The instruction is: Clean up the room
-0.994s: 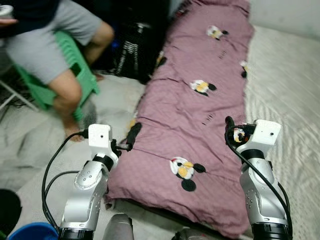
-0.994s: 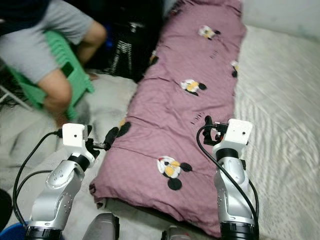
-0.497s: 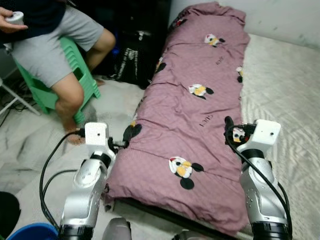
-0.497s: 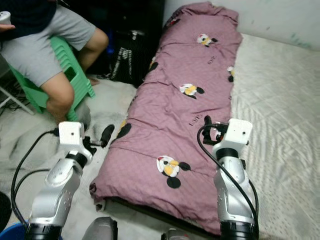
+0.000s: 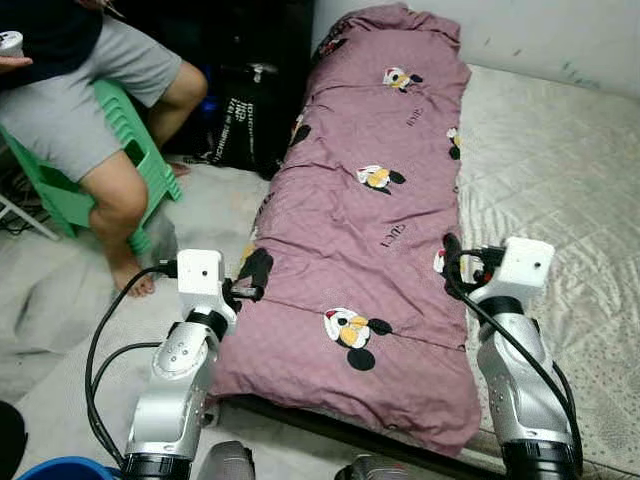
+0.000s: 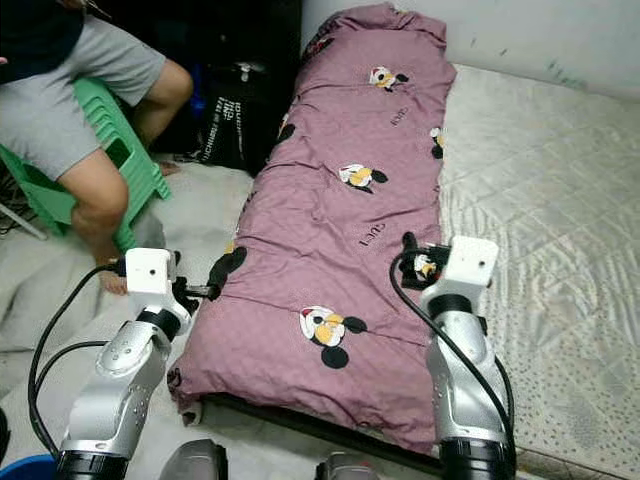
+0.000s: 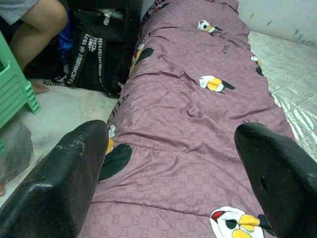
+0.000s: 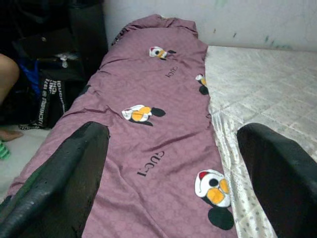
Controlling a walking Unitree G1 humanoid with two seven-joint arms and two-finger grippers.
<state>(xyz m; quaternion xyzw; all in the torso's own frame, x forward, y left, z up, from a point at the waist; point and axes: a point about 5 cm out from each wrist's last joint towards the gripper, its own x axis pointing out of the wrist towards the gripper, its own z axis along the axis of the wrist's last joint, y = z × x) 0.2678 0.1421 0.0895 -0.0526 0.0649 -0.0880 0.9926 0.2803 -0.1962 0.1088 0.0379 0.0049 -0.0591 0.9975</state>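
A mauve quilt point(image 5: 370, 210) printed with cartoon mice lies stretched out lengthwise along the left side of a pale mattress point(image 5: 570, 170). My left gripper point(image 5: 248, 290) is at the quilt's near left edge, low over a black patch of the print. In the left wrist view its fingers point(image 7: 64, 183) stand wide apart over the fabric, open with nothing between them. My right gripper point(image 5: 452, 258) is at the quilt's right edge, where it meets the mattress. It is open too, its fingers point(image 8: 64, 178) spread above the cloth.
A person point(image 5: 80, 100) sits on a green plastic stool point(image 5: 145, 150) at the left, bare feet on the floor. A black bag point(image 5: 235, 115) leans by the quilt's left side. Smooth grey marble-look flooring shows on the left. A blue tub rim point(image 5: 60, 470) shows at bottom left.
The whole picture has shifted and sharpened, so the camera moved. Both grippers keep their places at the quilt's two edges, still open.
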